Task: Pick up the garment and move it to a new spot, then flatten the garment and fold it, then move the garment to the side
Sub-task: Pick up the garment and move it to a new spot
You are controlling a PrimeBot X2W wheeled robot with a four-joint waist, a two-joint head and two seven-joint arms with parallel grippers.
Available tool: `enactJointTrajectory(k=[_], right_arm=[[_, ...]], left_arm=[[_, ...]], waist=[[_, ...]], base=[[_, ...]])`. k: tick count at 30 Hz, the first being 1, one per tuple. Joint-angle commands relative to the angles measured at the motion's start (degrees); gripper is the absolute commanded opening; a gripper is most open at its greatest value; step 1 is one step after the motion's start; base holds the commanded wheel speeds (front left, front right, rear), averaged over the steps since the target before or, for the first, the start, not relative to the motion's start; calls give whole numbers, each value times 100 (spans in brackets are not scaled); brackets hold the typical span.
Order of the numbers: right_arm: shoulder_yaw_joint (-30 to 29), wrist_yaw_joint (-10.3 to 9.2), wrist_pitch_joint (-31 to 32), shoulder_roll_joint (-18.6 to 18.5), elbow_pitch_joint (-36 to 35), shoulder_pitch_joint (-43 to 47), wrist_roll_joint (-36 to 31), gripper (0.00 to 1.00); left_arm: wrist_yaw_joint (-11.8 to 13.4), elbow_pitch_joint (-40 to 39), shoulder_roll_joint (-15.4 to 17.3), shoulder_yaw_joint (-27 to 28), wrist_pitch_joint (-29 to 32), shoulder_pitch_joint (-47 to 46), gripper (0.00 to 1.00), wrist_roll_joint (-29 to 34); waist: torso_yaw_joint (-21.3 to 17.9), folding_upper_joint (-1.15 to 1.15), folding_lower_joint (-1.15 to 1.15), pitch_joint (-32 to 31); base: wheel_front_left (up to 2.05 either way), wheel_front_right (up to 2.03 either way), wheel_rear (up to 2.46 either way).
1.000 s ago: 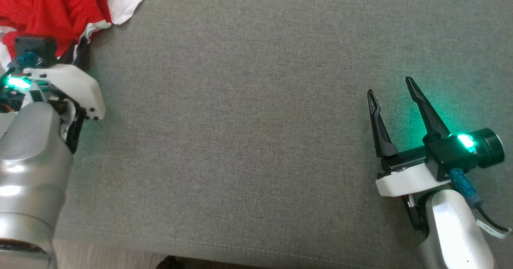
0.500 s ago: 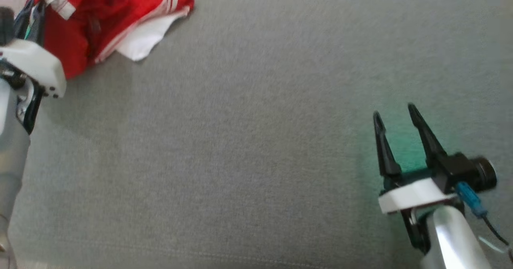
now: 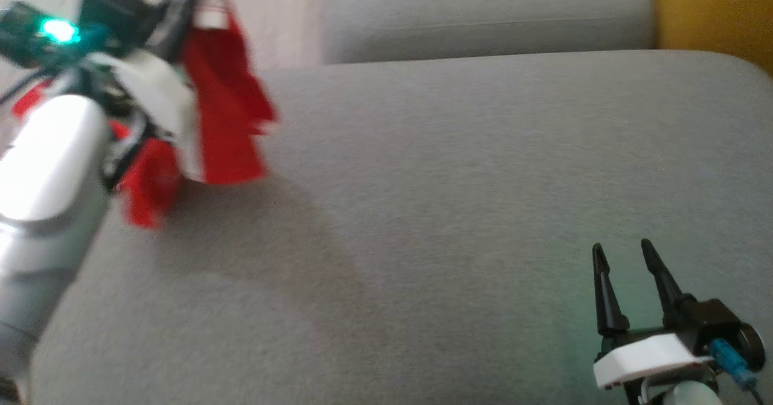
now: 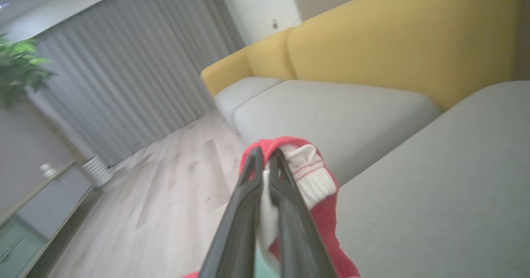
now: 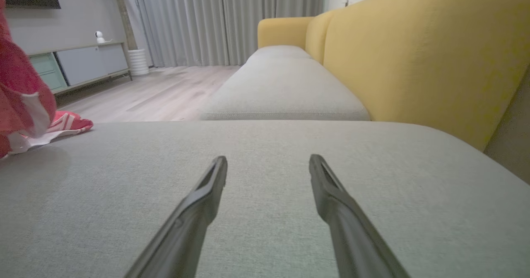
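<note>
Fingers spread and empty, the right gripper (image 3: 622, 246) hovers low over the near right of the grey seat cushion (image 3: 453, 181). Across that bare fabric, at its far left edge, the left gripper (image 4: 267, 151) is clamped on a white-ribbed edge of the red garment (image 3: 223, 109), which hangs bunched below it. The head view is smeared there, but the right wrist view suggests a striped hem rests on the cushion. Beyond lie a second grey seat (image 5: 285, 87) and the yellow backrest (image 5: 414, 54).

For the carry, I would lift until that hem clears. Then bring the cloth over the open middle and lower it trailing end first, so it drapes rather than heaps. The right gripper would have to come across to take a free corner.
</note>
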Motion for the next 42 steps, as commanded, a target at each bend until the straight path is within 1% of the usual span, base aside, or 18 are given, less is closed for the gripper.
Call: enactJointTrajectory(k=[1,5,7,9,12,15,17,20,21,22,23,28,34,37,42], right_arm=[[130,43,-66,-31,-206,-136,23,100],[199,43,-67,-31,-239,-114,46,100],[270,43,-67,-31,-252,-133,60,100],[356,43,-67,-31,-265,-190,75,100],[506,43,-67,-31,-277,-323,115,100],[611,43,-67,-31,-296,-472,159,100],[659,43,-67,-31,-311,-565,193,100],[709,43,-67,-31,-313,-664,232,100],[712,43,-67,-31,-306,-683,241,100],[712,43,-67,-31,-296,-697,246,100],[704,43,-67,-31,-286,-704,251,100],[586,43,-67,-31,-227,-701,244,100],[451,43,-68,-31,-203,-668,214,100],[364,43,-68,-31,-194,-627,255,100],[175,43,-68,-31,-206,-513,249,100]], left_arm=[[10,-231,141,157,17,-367,0,-73],[10,-556,-153,-90,-1,-99,0,-312],[19,-539,-401,-169,-91,99,0,-414],[87,-440,-700,-241,-218,299,0,-482],[191,-149,-1183,-353,-424,585,0,-572],[217,243,-1610,-459,-654,770,0,-626],[249,516,-1818,-493,-815,815,0,-629],[336,896,-2043,-506,-1143,785,0,-573],[381,996,-2108,-498,-1305,765,26,-545],[422,1093,-2172,-495,-1461,743,71,-515],[439,1194,-2235,-494,-1569,727,100,-502],[356,1467,-2447,-545,-1811,687,100,-507],[370,1355,-2506,-382,-1896,854,100,-539],[457,1097,-2438,-188,-1899,1136,100,-486],[649,568,-2192,219,-1901,1936,100,-422]], waist=[[-315,0,1,-171],[-632,0,1,-67],[-795,0,1,25],[-961,0,1,168],[-1223,0,1,420],[-1453,0,1,668],[-1587,0,1,827],[-1735,0,1,1008],[-1760,0,1,1044],[-1778,0,1,1072],[-1785,0,1,1084],[-1672,0,1,1020],[-1299,0,1,744],[-1101,0,1,546],[-789,0,1,153]], base=[[0,0,0],[0,0,0],[0,0,0],[0,0,0],[0,0,0],[0,0,0],[0,0,0],[0,0,0],[0,0,0],[0,0,0],[0,0,0],[0,0,0],[0,0,0],[0,0,0],[0,0,0]])
